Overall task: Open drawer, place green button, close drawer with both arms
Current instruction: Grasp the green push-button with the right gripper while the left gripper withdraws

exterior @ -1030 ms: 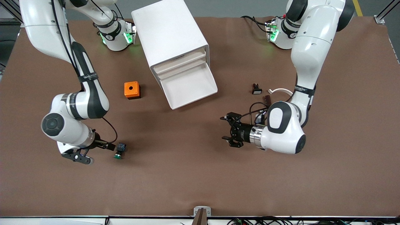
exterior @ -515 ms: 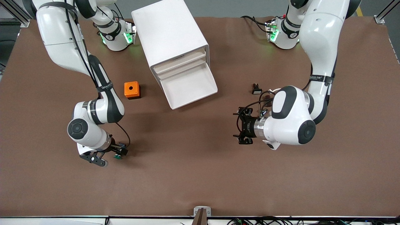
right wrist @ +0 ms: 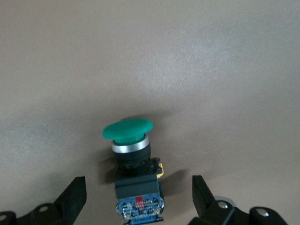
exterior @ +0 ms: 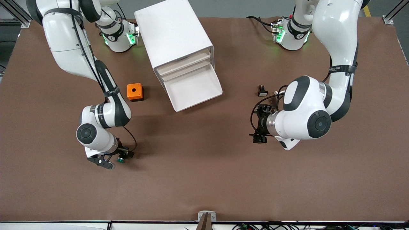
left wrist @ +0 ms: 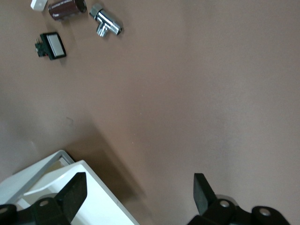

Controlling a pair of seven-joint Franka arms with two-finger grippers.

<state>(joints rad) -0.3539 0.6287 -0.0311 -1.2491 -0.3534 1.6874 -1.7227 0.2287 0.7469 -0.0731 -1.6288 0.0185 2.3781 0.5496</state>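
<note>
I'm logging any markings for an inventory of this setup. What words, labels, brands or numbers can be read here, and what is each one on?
No text can be read with certainty.
Right arm: small white lettering on its black forearm band, too small to read.
Left arm: the same kind of band lettering, too small to read.
Brown cylinder: faint pale print, blurred.
Green button: a red and white label on its blue base, illegible.

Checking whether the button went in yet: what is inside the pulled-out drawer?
The open drawer shows only its bare white floor; the part inside the cabinet is covered. The button lies on the table between the right tool's open fingers.
</note>
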